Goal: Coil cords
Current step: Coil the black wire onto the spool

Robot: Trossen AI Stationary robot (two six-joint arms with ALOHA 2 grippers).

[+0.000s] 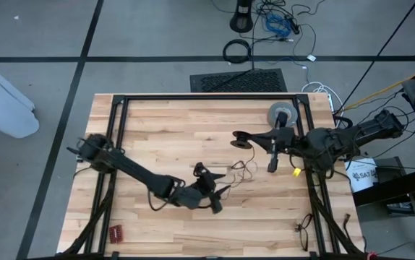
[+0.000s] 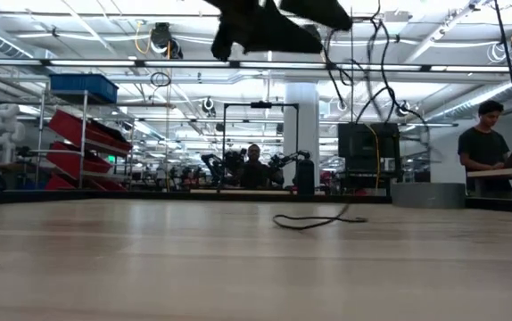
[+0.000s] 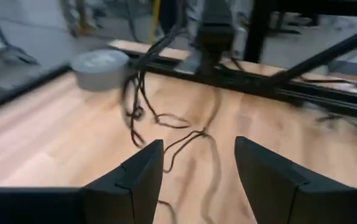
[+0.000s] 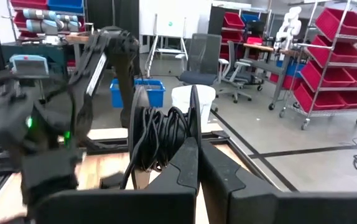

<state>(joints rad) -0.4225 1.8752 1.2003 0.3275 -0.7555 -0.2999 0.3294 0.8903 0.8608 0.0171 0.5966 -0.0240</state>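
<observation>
Currently, the loose cord [image 1: 242, 170] is found at 2 o'clock from the released left end effector [image 1: 217, 196]; the right end effector [image 1: 271, 160] is clenched on its coiled end.

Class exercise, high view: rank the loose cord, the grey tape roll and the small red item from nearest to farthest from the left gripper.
From the left gripper:
1. Loose cord, just beyond it, mid-table.
2. Grey tape roll, at the far right edge.
3. Small red item, near the table's front left corner.

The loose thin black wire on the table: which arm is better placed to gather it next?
Probably the left. The left gripper is open, empty and aimed at the thin black wire lying slack on the wooden table. The right gripper is shut on the wire's coiled part.
</observation>
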